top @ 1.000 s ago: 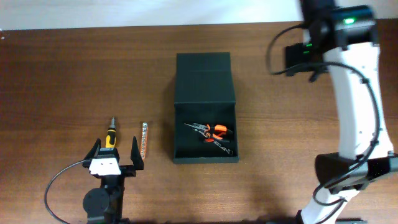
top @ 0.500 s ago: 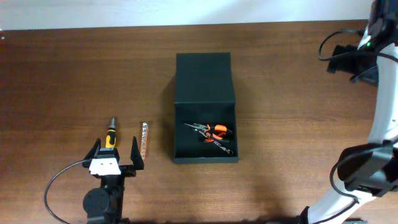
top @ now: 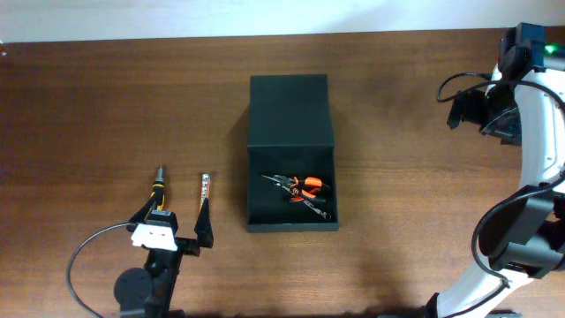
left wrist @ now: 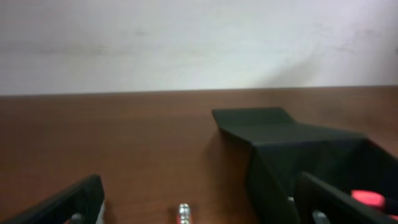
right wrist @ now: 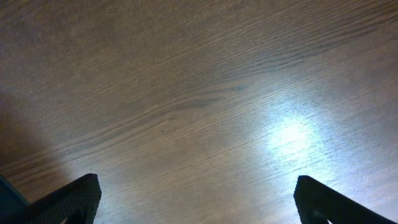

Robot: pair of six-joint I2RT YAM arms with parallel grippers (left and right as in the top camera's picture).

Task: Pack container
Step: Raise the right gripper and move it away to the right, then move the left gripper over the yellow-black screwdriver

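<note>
Container [top: 291, 110] on table [top: 88, 106], well apart from its side edges

One container [top: 291, 110], one pliers [top: 306, 186], one screwdriver [top: 158, 184], one silvery strip [top: 204, 188].

The left wrist view is blurred; its bottom edge cuts the container [left wrist: 273, 177] and the silver piece [left wrist: 184, 213] left of it

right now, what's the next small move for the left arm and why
Probably ease the left gripper forward and down over the slim metal bar. The gripper is open, the bar shows between its fingers in the wrist view, and it lies beside the screwdriver, outside the container, where orange-handled pliers already sit.
</note>
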